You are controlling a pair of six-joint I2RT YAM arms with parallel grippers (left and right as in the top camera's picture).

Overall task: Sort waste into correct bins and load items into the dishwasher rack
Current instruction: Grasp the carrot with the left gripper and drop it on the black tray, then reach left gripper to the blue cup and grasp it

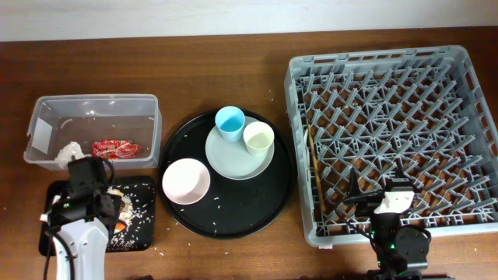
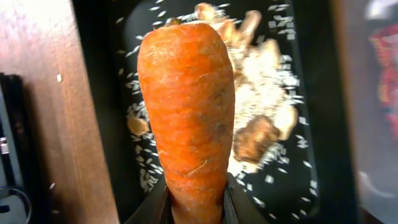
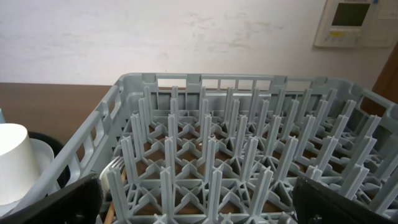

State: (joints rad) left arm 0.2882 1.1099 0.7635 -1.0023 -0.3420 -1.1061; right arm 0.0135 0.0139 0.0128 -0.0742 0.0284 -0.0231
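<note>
My left gripper [image 2: 196, 202] is shut on the orange carrot [image 2: 186, 106] and holds it over the flat black tray [image 2: 311, 186], above beige rice leftovers [image 2: 264, 78] and a brown scrap [image 2: 256, 138]. From overhead the left gripper [image 1: 95, 204] is over that tray [image 1: 140, 233]. The clear tub [image 1: 93, 105] holds the white napkin [image 1: 68, 152] and the red wrapper [image 1: 115, 147]. The blue cup [image 1: 230, 122] and cream cup [image 1: 258, 138] stand on the grey-green plate [image 1: 233, 159], next to the white bowl [image 1: 186, 181]. My right gripper [image 3: 199, 205] is open and empty at the near edge of the grey rack [image 1: 393, 140].
The plate, cups and bowl sit on a large round black tray [image 1: 233, 218]. Wooden chopsticks [image 1: 315, 171] lie along the rack's left side. Rice grains are scattered on the flat tray and the table. The rack's pegs [image 3: 205, 149] fill the right wrist view.
</note>
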